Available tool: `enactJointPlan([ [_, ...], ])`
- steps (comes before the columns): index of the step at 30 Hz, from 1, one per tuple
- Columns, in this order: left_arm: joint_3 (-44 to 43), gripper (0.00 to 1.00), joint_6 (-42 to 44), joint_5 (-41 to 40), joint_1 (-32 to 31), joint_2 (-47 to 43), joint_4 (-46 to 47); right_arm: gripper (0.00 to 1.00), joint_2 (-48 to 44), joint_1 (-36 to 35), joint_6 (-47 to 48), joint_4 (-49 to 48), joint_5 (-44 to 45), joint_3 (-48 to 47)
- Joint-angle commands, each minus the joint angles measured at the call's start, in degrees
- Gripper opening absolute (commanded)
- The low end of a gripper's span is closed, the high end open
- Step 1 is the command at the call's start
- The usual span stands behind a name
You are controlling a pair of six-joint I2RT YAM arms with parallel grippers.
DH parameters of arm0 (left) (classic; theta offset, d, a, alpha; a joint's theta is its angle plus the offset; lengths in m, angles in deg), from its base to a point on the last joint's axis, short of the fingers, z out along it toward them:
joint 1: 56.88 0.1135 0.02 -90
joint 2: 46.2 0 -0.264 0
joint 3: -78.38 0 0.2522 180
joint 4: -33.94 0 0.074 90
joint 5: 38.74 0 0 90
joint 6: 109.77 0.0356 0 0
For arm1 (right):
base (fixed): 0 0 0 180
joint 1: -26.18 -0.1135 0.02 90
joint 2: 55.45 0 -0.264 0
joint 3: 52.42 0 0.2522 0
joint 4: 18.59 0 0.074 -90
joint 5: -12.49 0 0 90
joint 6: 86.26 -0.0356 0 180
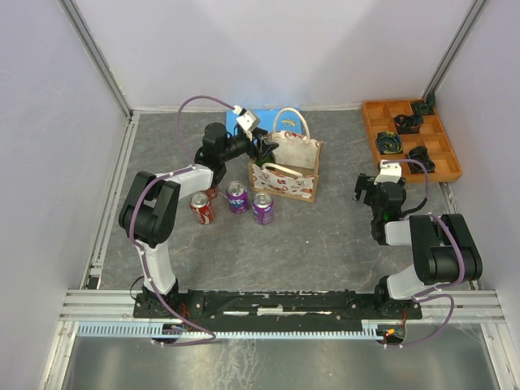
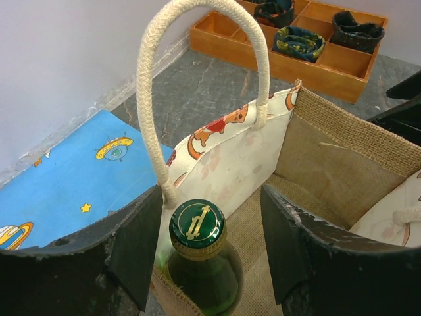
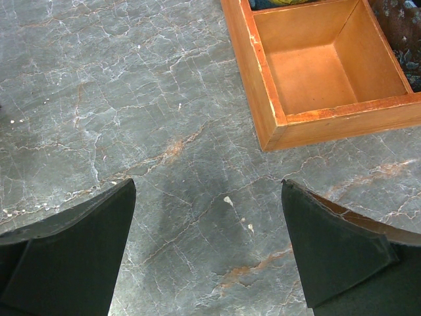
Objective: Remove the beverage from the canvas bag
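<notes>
The canvas bag stands upright at the back middle of the table, beige with cream loop handles and a red print. In the left wrist view its burlap inside is open, and a green glass bottle with a green and gold cap stands in its near corner. My left gripper is at the bag's left end. Its jaws are open on either side of the bottle's neck, not touching it. My right gripper is open and empty above bare table.
Two red cans and two purple cans stand left of the bag's front. A flat blue rectangle lies behind the bag. An orange compartment tray with dark objects sits at the back right.
</notes>
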Motion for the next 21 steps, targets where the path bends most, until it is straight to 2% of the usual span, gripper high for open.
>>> enactJointPlan([
  [1, -0.9, 0.65, -1.7, 1.0, 0.2, -1.7, 3.5, 0.99, -0.2, 0.0, 0.6, -1.9, -0.2, -1.3],
  [12, -1.7, 0.52, -1.1, 0.3, 0.2, -0.7, 1.5, 0.99, -0.2, 0.1, 0.6, -2.0, -0.2, -1.3],
  [14, -1.7, 0.45, -1.1, 0.0, 0.2, -0.6, 1.4, 0.99, -0.2, 0.0, 0.7, -1.9, -0.2, -1.3],
  [15, -1.8, 0.36, -1.1, -0.2, 0.2, -0.5, 1.4, 0.99, -0.2, 0.0, 0.6, -1.9, -0.2, -1.3],
  [16, -1.9, 0.09, -1.5, -0.7, 0.2, -0.5, 1.7, 0.99, -0.2, 0.0, 0.6, -2.0, -0.2, -1.3],
  [17, -2.0, 0.04, -1.9, -1.3, 0.2, -0.5, 2.3, 0.99, -0.2, 0.0, 0.6, -2.0, -0.2, -1.3],
  [21, -4.5, 0.03, -1.9, -0.7, 0.3, -0.5, 1.7, 0.99, -0.2, 0.0, 0.7, -2.0, -0.2, -1.2],
])
